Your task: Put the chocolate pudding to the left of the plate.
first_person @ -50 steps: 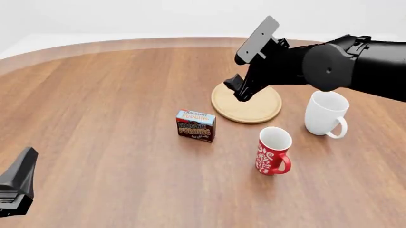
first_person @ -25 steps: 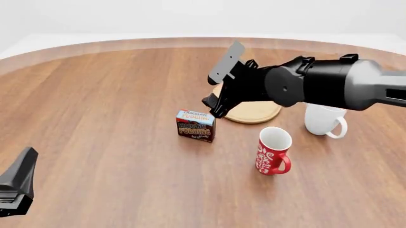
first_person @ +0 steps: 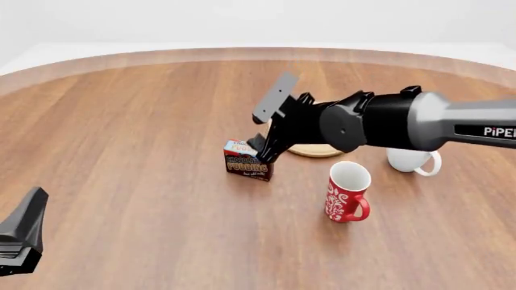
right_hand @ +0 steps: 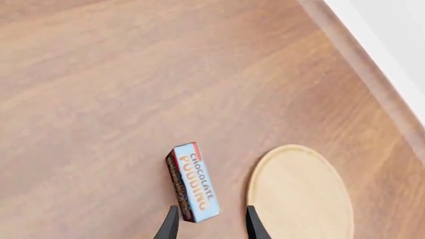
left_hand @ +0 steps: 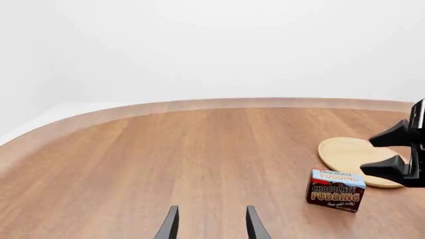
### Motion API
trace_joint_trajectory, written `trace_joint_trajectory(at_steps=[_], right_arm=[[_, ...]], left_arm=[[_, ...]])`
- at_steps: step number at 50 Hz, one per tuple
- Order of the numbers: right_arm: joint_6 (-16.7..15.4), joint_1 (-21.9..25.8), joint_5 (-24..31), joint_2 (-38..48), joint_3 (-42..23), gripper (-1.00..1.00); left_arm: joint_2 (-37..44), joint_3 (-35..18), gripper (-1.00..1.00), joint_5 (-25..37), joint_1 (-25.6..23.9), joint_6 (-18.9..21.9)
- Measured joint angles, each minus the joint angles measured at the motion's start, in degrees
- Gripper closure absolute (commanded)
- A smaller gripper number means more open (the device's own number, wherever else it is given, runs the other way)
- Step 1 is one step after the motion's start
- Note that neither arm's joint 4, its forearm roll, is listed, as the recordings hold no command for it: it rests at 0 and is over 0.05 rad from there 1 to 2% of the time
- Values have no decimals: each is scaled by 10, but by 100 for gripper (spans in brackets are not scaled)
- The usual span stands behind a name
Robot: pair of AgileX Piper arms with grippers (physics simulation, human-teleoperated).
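The chocolate pudding [first_person: 246, 163] stands upright on the table, just left of the tan wooden plate [first_person: 316, 151], which my right arm mostly hides. My right gripper [first_person: 264, 150] is open and hangs just above the pudding's top right end. In the right wrist view the pudding's blue top [right_hand: 194, 183] lies just ahead of the spread fingertips [right_hand: 170, 223], with the plate [right_hand: 299, 191] beside it. My left gripper [first_person: 21, 237] is open and empty at the near left. The left wrist view shows the pudding [left_hand: 335, 190], the plate [left_hand: 352, 154] and the right gripper [left_hand: 388, 153].
A red patterned mug [first_person: 347, 192] stands in front of the plate to the right. A white mug [first_person: 416, 161] stands right of the plate, partly behind my right arm [first_person: 379, 121]. The round table's far edge [first_person: 241, 53] curves behind.
My right arm has swung left and down, from above the plate to just above the pudding. The pudding, mugs and left gripper have not moved.
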Motion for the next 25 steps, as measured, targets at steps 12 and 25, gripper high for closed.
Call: trace_joint_trajectory(at_steps=[12, 25], right_arm=[[8, 1, -17, 16, 7, -100], [17, 3, -35, 35, 16, -100]], left_arm=[[0, 0, -100, 0, 0, 0], [0, 0, -100, 0, 0, 0]])
